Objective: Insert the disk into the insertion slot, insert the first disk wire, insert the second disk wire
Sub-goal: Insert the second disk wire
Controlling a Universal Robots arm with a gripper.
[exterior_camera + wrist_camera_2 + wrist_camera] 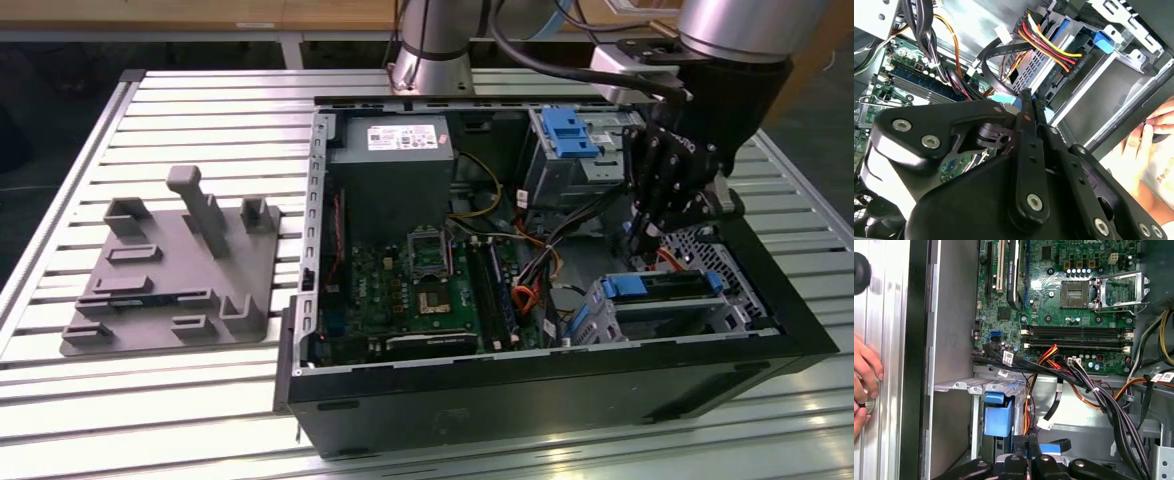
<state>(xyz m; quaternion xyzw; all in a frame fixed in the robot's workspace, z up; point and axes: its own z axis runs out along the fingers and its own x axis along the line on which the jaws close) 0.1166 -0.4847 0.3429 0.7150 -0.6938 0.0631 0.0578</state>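
Note:
The disk (pixel 661 288), in its blue carrier (pixel 998 415), sits inside the insertion slot (pixel 674 322), the silver cage at the exterior view's right of the open computer case. A plug with red, yellow and black wires (pixel 1054 50) is seated at the disk's end. My gripper (pixel 650 235) hangs just above the cage. Its fingers (pixel 1024 130) are closed on the light blue end of a black flat wire (pixel 991 52) that loops away from the disk. In the first wrist view the gripper (pixel 1028 440) meets that black wire (pixel 1046 415) beside the carrier.
A grey fixture (pixel 174 270) lies on the slatted table at the exterior view's left. The motherboard (pixel 414 290), power supply (pixel 391 170) and a taller bay with a blue latch (pixel 567 135) crowd the case. A person's hand (pixel 864 370) rests outside the case wall.

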